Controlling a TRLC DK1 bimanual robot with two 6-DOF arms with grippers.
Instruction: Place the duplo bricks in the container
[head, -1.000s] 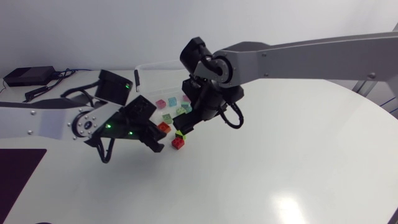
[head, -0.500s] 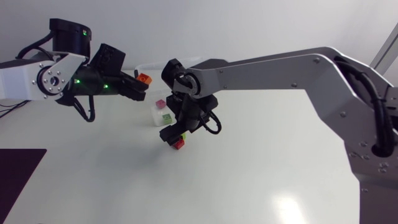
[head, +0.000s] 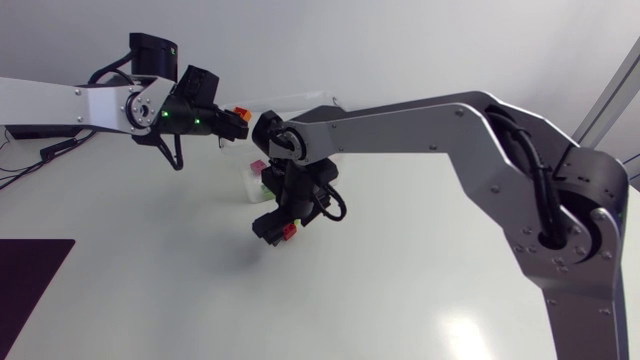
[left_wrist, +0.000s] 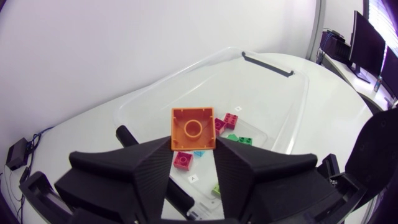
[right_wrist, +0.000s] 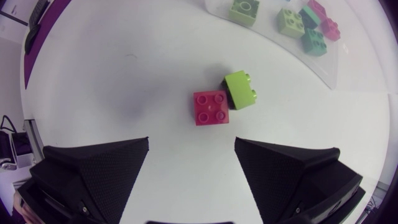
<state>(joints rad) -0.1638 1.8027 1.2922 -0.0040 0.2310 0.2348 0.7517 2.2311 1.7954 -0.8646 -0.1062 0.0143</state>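
Your left gripper (left_wrist: 193, 155) is clamping the orange brick (left_wrist: 193, 129) from two sides, hovering at the container's (left_wrist: 273, 118) edge. Your right gripper (right_wrist: 191, 149) is hanging wide open above the red brick (right_wrist: 211, 107) and green brick (right_wrist: 240, 90), which are touching each other on bare table (right_wrist: 124, 93) just outside the container wall.

Orange brick (left_wrist: 193, 129), hollow side showing, is pinched by the left gripper (left_wrist: 193, 160) above the clear container (left_wrist: 273, 93) of pink and green bricks (left_wrist: 231, 120). The red brick (right_wrist: 211, 107) and lime brick (right_wrist: 240, 89) touch just outside it.
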